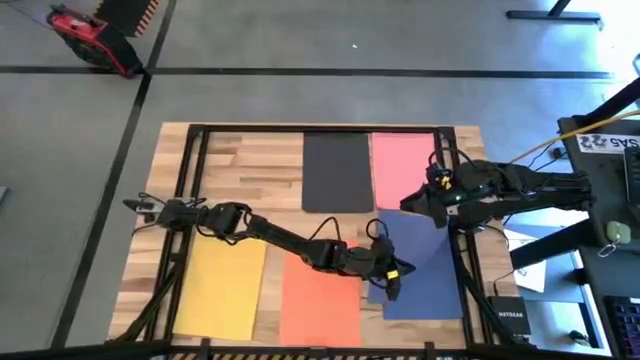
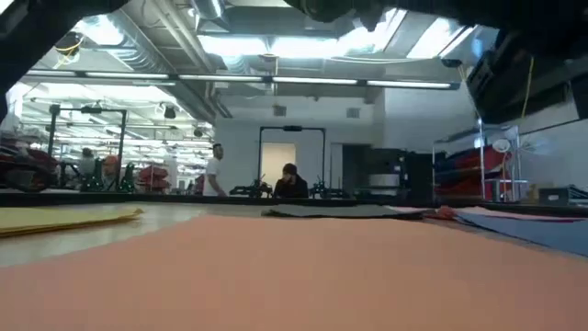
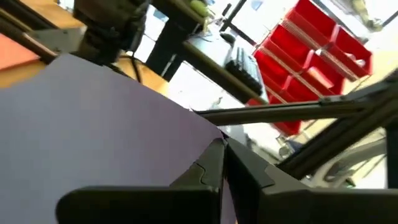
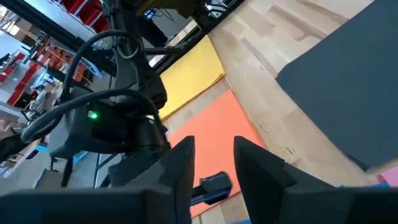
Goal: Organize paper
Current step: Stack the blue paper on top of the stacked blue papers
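Observation:
Five sheets of paper lie on the wooden table: black (image 1: 335, 170) and pink (image 1: 400, 160) at the far side, yellow (image 1: 225, 285), orange (image 1: 320, 295) and blue (image 1: 425, 270) at the near side. My left gripper (image 1: 392, 278) reaches across the orange sheet and is shut on the blue sheet's left edge. My right gripper (image 1: 425, 200) stands over the blue sheet's far edge, beside the pink sheet. Its fingers (image 4: 186, 162) are apart, and the orange sheet shows between them. My left gripper pinches the blue sheet's left long edge (image 3: 208, 140) between its two fingers, toward the sheet's near end. The fingers come from the table's left, slanting down, across that edge. The rest of the sheet spreads away toward the right arm. Whether my right gripper touches the sheet I cannot tell.
Black frame rails (image 1: 190, 180) run along the table's left, far and right sides. A desk with a keyboard (image 3: 242, 65) and boxes stands beyond the right edge. Bare wood (image 1: 250, 170) lies left of the black sheet. People (image 2: 289, 182) are far off in the room.

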